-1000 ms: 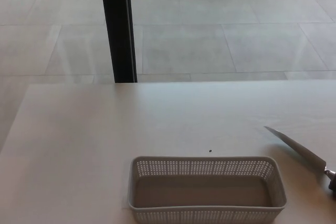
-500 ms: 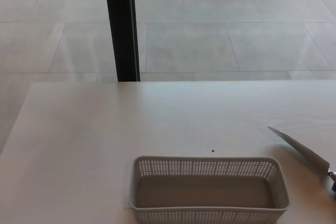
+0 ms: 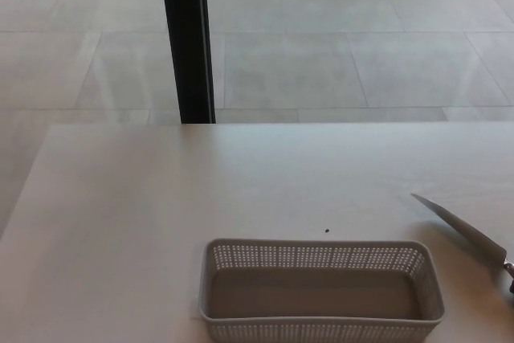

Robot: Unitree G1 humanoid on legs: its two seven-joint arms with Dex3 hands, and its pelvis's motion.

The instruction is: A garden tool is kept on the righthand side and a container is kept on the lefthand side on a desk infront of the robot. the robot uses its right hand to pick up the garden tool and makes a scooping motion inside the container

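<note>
A grey perforated plastic basket [image 3: 320,256] stands at the near edge of the white desk [image 3: 201,190], with nothing in it. To its right lies a metal garden tool [image 3: 462,226] with a long pointed blade; the tip points toward the far left. Its handle end runs out of the picture at the right edge. Neither of my hands shows in the head view.
A black vertical post [image 3: 187,38] rises behind the desk's far edge, left of centre. A tiny dark speck [image 3: 327,230] sits on the desk just beyond the basket. Pale tiled floor lies beyond the desk.
The whole picture has shifted slightly to the right, so the camera moved. The basket and the tool have not moved on the desk.
</note>
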